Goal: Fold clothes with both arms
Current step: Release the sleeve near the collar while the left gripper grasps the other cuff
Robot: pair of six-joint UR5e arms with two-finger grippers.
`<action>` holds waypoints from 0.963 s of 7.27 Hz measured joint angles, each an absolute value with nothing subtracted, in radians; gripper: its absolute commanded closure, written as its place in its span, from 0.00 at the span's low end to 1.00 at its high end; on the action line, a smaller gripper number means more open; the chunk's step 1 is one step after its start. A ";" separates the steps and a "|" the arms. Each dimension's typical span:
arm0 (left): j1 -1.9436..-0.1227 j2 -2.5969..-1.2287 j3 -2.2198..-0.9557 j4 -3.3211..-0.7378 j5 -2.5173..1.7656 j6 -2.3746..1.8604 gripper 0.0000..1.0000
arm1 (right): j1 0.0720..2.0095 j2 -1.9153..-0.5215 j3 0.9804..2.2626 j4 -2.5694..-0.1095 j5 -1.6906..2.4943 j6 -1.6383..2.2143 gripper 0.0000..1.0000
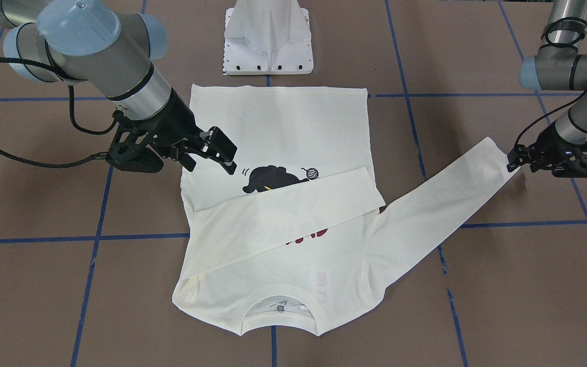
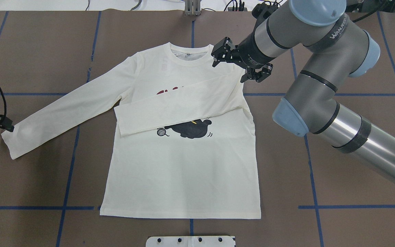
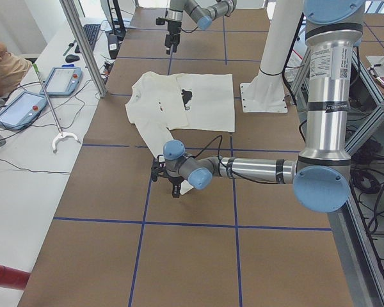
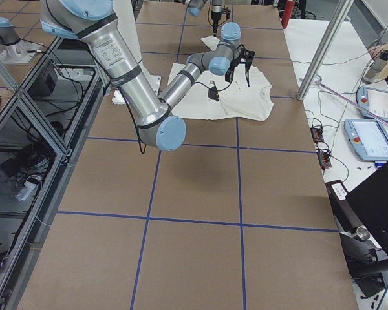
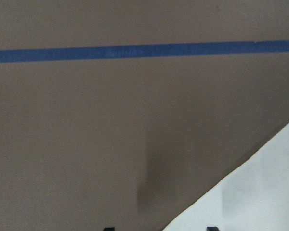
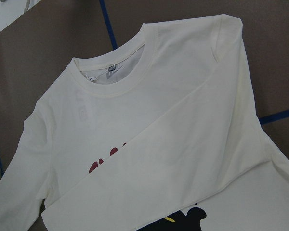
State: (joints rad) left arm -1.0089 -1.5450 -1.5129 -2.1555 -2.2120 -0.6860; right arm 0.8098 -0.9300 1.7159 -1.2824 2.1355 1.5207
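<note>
The cream long-sleeved shirt (image 1: 283, 127) (image 2: 183, 171) lies flat on the brown table, cat print up and collar away from the robot. One sleeve (image 2: 180, 106) is folded across the chest, partly covering the red letters. The other sleeve (image 2: 63, 113) stretches out to the robot's left. My left gripper (image 1: 515, 160) (image 2: 2, 125) sits low at that sleeve's cuff; in the left wrist view its fingertips stand apart, with the cuff corner (image 5: 260, 192) between them. My right gripper (image 1: 224, 153) (image 2: 218, 55) hovers open above the shirt's shoulder by the collar (image 6: 111, 72), holding nothing.
The white pedestal base (image 1: 268, 41) stands just behind the shirt's hem. Blue tape lines (image 2: 70, 154) grid the table. In the exterior left view a side desk holds tablets (image 3: 22, 109), and a person (image 3: 3, 64) sits at its edge.
</note>
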 measured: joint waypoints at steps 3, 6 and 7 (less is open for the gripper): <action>-1.001 -1.544 -1.512 -2.153 -2.217 -0.683 1.00 | 0.810 -0.931 1.723 -1.282 2.135 1.520 0.00; -1.000 -1.542 -1.521 -2.153 -2.234 -0.683 1.00 | 0.810 -0.933 1.727 -1.282 2.135 1.520 0.00; -1.000 -1.540 -1.532 -2.153 -2.253 -0.683 1.00 | 0.811 -0.935 1.732 -1.282 2.135 1.521 0.00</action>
